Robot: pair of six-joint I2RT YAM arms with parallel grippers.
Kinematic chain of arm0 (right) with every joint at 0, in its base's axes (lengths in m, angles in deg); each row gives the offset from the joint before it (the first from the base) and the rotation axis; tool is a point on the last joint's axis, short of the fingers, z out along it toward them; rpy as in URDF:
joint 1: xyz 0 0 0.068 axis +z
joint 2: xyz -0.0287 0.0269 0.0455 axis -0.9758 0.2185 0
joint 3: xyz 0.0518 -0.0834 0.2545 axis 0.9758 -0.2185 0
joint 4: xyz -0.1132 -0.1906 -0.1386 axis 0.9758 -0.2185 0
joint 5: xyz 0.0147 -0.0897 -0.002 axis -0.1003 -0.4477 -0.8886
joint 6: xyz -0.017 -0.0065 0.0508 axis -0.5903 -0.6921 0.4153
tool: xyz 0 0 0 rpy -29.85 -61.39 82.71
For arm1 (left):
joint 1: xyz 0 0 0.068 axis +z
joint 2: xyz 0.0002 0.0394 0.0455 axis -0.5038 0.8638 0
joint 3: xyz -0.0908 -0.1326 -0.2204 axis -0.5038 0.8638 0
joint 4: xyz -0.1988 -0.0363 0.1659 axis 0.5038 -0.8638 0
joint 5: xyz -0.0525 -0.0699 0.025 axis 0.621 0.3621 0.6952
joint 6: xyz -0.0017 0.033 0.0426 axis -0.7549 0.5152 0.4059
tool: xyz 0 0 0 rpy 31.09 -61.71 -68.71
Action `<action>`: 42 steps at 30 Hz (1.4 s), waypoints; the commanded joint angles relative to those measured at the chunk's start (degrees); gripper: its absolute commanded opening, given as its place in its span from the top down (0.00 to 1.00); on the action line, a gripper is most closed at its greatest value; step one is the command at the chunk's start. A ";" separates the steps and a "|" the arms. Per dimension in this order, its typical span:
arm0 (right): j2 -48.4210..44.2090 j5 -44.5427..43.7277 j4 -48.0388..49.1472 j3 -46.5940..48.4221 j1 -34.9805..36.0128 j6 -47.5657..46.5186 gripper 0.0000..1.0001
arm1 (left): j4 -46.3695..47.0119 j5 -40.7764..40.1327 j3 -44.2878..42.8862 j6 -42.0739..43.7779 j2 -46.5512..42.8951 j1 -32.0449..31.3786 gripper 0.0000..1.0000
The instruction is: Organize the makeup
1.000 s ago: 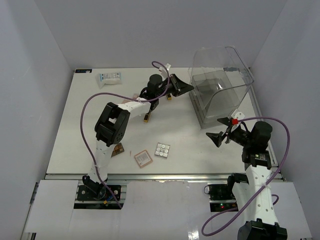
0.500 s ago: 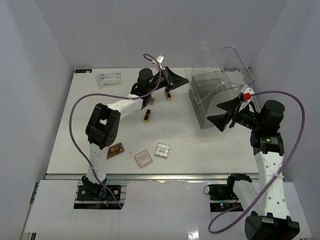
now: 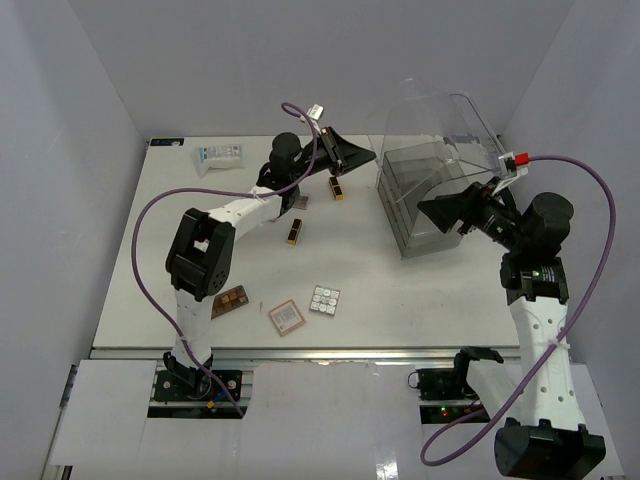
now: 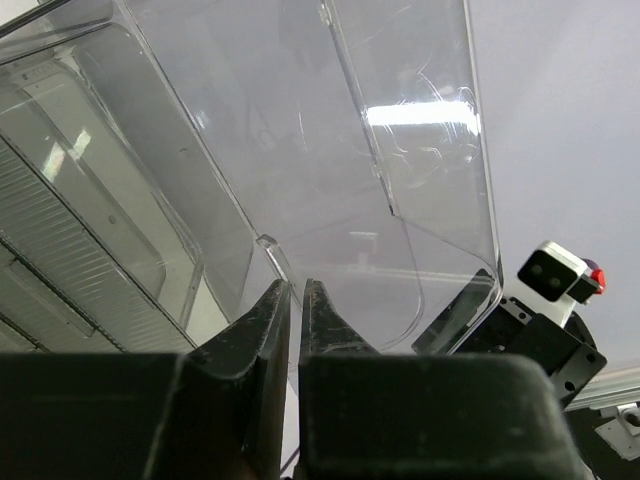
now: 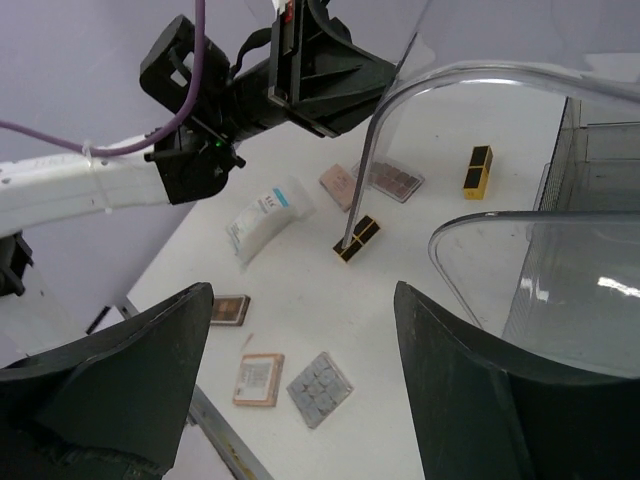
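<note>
L hand (image 4: 297, 296) is almost closed, fingers just a thin slit apart, pinching the front edge of the clear lid (image 3: 440, 120). The lid stands raised & tilted back over the clear box (image 3: 425, 235) at the far-right of the desk (image 3: 150, 260). R hand (image 5: 300, 290) is spread wide w/ nothing in it, hovering close by the box's near side. All makeup lies on the desk, outside the box. White-blue packet (image 3: 218, 156) sits at the far-left corner. One dark-gold piece (image 3: 340, 190) is just below the L hand, and a second dark-gold piece (image 3: 293, 233) is nearer the ctr. Pink palette (image 5: 340, 183) & brownish palette (image 5: 393, 180) lie side by side under the L arm. Brown pan palette (image 3: 231, 299), pinkish square compact (image 3: 286, 317) & silvery grid palette (image 3: 323, 300) sit in a loose row nr the front edge, left of ctr.
</note>
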 commanded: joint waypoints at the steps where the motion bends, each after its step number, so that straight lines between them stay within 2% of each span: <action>1: 0.75 -1.82 8.68 1.75 0.65 12.67 0.22 | 3.29 2.56 -2.28 -0.32 -7.27 -0.10 0.96; 7: 2.55 -1.17 11.33 1.63 1.25 16.59 0.27 | 3.51 2.65 -2.74 -1.47 -7.48 -0.10 0.96; 20: 8.17 -6.17 15.32 4.43 4.19 16.92 0.38 | 3.67 2.17 -4.06 -3.47 -6.36 -0.10 0.96; 26: 9.44 -9.52 16.46 4.71 5.90 17.15 0.44 | 3.79 2.12 -4.50 -4.14 -5.81 -0.10 0.97; 42: 11.28 -10.82 20.81 4.31 6.60 21.35 0.66 | 5.11 2.30 -3.39 -5.94 -5.17 -0.19 0.96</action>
